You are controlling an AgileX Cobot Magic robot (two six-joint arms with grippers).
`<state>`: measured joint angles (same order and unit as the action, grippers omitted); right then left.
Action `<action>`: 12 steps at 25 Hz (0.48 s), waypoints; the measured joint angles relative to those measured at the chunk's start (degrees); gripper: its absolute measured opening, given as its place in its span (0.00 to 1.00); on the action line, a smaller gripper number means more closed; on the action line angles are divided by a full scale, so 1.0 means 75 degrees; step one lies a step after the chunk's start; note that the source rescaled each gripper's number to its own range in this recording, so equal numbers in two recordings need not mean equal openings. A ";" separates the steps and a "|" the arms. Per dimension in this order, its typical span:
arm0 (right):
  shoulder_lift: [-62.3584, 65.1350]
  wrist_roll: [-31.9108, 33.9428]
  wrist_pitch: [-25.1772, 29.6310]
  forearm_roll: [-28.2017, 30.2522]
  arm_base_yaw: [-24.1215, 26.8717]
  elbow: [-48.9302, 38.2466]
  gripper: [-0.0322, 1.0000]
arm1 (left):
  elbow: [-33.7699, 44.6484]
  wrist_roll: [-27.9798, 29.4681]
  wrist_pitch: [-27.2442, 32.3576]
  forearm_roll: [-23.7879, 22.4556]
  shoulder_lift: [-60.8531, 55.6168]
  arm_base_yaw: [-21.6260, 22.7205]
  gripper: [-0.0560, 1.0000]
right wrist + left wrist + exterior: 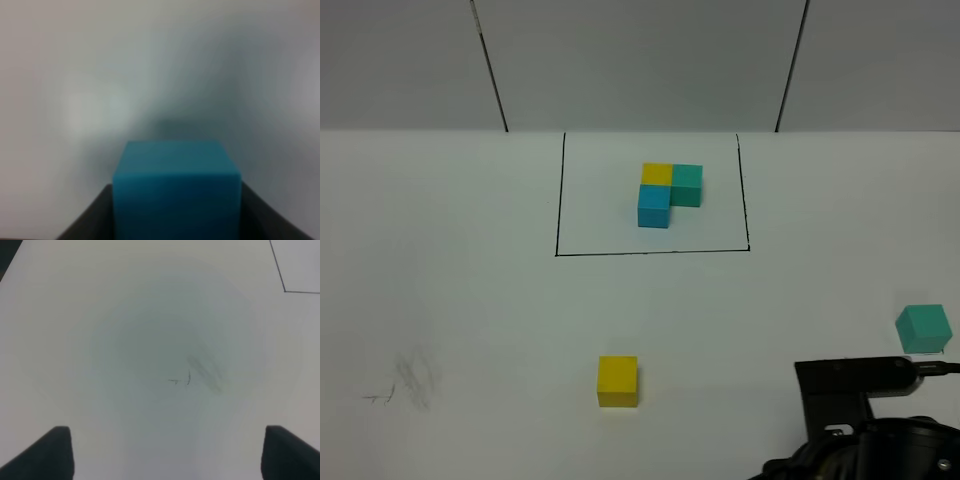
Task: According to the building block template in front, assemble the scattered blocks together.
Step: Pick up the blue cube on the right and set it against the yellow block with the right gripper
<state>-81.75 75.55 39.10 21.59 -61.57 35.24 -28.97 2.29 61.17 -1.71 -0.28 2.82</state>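
The building block template (668, 190), an L of yellow, teal-green and sky-blue cubes, sits inside a thin black drawn rectangle (558, 200) at the back centre. Of the scattered blocks, the yellow one (618, 381) lies in front of the frame. The teal-green one (923, 329) lies at the far right. My right gripper (176, 212) is shut on the sky-blue block (176, 185), which sits between its dark fingers (95, 217) just above the table. The right arm (865, 420) shows at the bottom right. My left gripper (165, 455) stands open over bare table, holding nothing.
A grey pencil smudge (410, 385) marks the white table at the front left, and it also shows under the left gripper as a smudge (202, 372). A corner of the drawn frame (285, 290) shows in the left wrist view. A panelled wall (640, 60) closes the back.
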 joint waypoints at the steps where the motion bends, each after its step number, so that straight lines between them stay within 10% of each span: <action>1: -0.0172 0.0034 0.0000 -0.0076 -0.0013 0.0205 0.24 | 0.0000 0.0000 0.0000 0.0000 0.0000 0.0000 0.69; 12: -0.1913 -0.0154 -0.0048 -0.1241 -0.0060 0.2319 0.24 | 0.0000 -0.0007 0.0000 0.0000 0.0000 0.0000 0.69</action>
<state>-96.10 74.39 38.74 12.28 -62.02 52.63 -28.97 2.24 61.17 -1.71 -0.28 2.82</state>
